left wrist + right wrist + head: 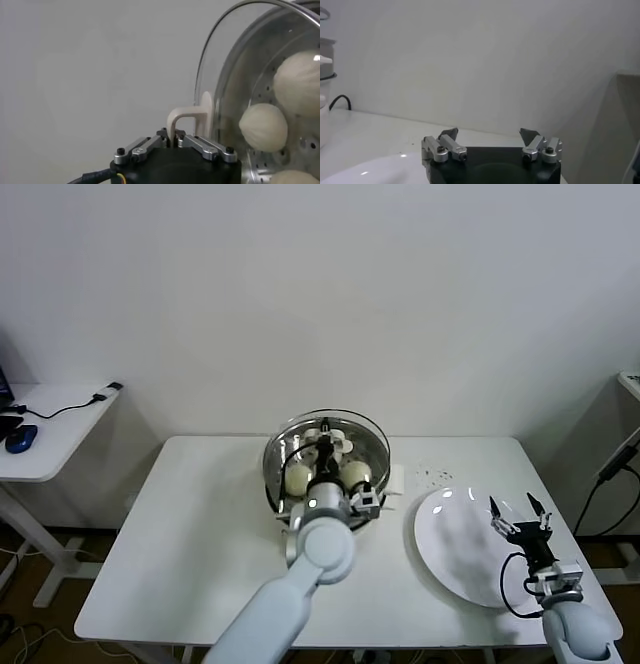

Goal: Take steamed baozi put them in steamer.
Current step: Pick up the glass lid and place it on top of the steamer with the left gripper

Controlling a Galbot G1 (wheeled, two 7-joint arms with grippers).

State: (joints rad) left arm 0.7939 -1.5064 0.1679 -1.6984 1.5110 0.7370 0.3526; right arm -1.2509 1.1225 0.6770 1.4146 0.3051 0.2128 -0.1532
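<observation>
A plain white wall (pixel 320 294) fills the back, evenly lit. The white rectangular tabletop (pixel 200 554) stands against it. Off its left edge, a white side desk (pixel 50 434) carries a blue mouse (pixel 20 439) and black cable (pixel 80 402).

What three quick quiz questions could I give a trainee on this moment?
1. True or false: the left gripper is shut on the lid handle.
2. Where are the baozi? A) plate B) steamer C) table
3. The right gripper is open over the ____.

Key: 1 true, it holds the glass lid at the steamer. 2 B. 3 plate.
</observation>
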